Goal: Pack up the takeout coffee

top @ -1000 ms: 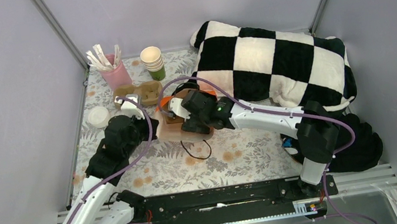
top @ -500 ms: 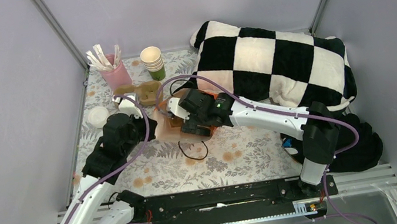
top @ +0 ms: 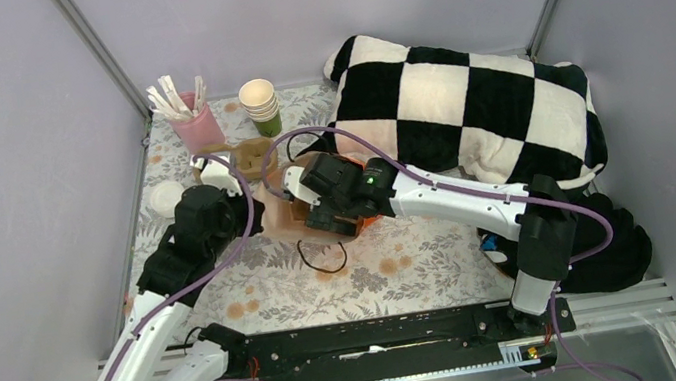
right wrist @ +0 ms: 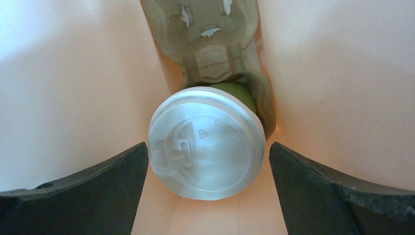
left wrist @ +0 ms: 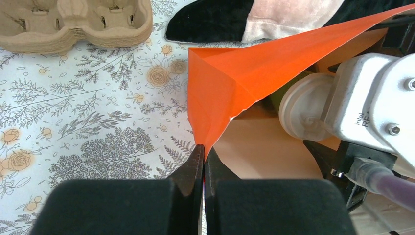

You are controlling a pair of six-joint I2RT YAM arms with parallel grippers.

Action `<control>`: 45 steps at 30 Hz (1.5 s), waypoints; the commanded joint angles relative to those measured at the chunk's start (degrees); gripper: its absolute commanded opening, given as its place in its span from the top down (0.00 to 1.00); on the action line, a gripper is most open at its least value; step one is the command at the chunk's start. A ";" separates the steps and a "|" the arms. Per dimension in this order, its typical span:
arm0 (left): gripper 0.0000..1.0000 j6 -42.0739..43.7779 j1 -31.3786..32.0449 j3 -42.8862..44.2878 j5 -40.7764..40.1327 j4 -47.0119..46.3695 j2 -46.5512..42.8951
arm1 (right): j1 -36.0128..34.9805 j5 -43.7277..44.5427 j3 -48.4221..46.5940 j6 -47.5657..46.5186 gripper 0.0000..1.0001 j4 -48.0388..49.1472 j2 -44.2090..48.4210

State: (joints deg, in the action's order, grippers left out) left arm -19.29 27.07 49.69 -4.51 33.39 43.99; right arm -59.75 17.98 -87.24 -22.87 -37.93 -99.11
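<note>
The takeout coffee, a green cup (right wrist: 236, 92) under a white lid (right wrist: 208, 142), sits in a cardboard carrier (right wrist: 210, 34) inside an orange paper bag (left wrist: 230, 83). In the right wrist view my right gripper (right wrist: 208, 164) is inside the bag and open; its fingers (right wrist: 98, 181) flank the lid without touching it. My left gripper (left wrist: 203, 149) is shut on the bag's mouth edge and pinches the orange paper. From above, the bag (top: 278, 222) lies under the right gripper, with the left gripper (top: 251, 209) at its left side. The lid (left wrist: 303, 112) also shows in the left wrist view.
A stack of empty cardboard carriers (top: 243, 156) lies just behind the bag. A pink holder of stirrers (top: 195, 121) and stacked lidless cups (top: 261, 106) stand at the back. A loose white lid (top: 168, 198) lies at the left. A checkered pillow (top: 464, 111) fills the right.
The right gripper and the bag have shifted a little. Left stays shut on the bag edge, right stays open inside.
</note>
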 commanded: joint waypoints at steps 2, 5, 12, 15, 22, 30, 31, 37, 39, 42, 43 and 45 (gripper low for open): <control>1.00 1.19 -0.27 3.32 -0.97 -1.02 0.89 | -0.02 -0.62 -0.90 2.96 0.00 -1.89 1.00; 1.00 1.03 -0.31 3.60 -0.85 -1.45 1.34 | -0.02 0.38 -1.95 4.18 0.00 -4.17 -0.16; 1.00 -0.98 -0.27 5.64 -2.12 -1.08 3.40 | -0.02 1.68 -3.84 6.69 0.00 -8.07 -1.61; 1.00 -1.94 -0.26 6.65 -2.32 -0.79 4.87 | -0.18 0.46 -5.17 7.02 0.00 -9.60 -1.85; 1.00 -2.07 -0.02 6.23 -3.56 -1.56 6.09 | -1.22 0.93 -6.27 7.06 0.00 -10.02 -0.73; 1.00 -3.12 1.06 6.18 -2.34 -3.94 7.94 | -1.69 4.11 -8.55 8.94 0.00 -10.27 -3.92; 1.00 -3.20 1.32 6.27 -2.08 -4.21 8.07 | -1.69 4.83 -9.62 9.35 0.00 -10.97 -4.99; 1.00 -3.56 2.09 6.73 -0.82 -4.72 8.44 | -1.67 5.53 -12.26 10.73 0.00 -12.57 -7.06; 1.00 -3.37 2.19 6.78 -1.25 -4.60 8.39 | -1.63 5.70 -12.27 10.81 0.01 -12.87 -7.01; 1.00 -2.68 2.29 6.87 -2.61 -4.52 8.39 | -1.67 5.46 -11.93 11.53 0.00 -13.04 -6.06; 1.00 -2.61 2.27 6.95 -2.95 -4.41 8.40 | -1.69 4.82 -12.06 11.61 0.00 -13.08 -5.57; 1.00 -2.53 2.28 7.01 -3.15 -4.33 8.47 | -1.69 2.75 -11.76 11.64 0.00 -13.14 -4.27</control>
State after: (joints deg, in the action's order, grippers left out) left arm -22.35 29.10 54.15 -6.42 31.16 52.31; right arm -61.04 21.74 -97.34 -12.73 -50.19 -106.13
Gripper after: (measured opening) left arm 0.005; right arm 0.993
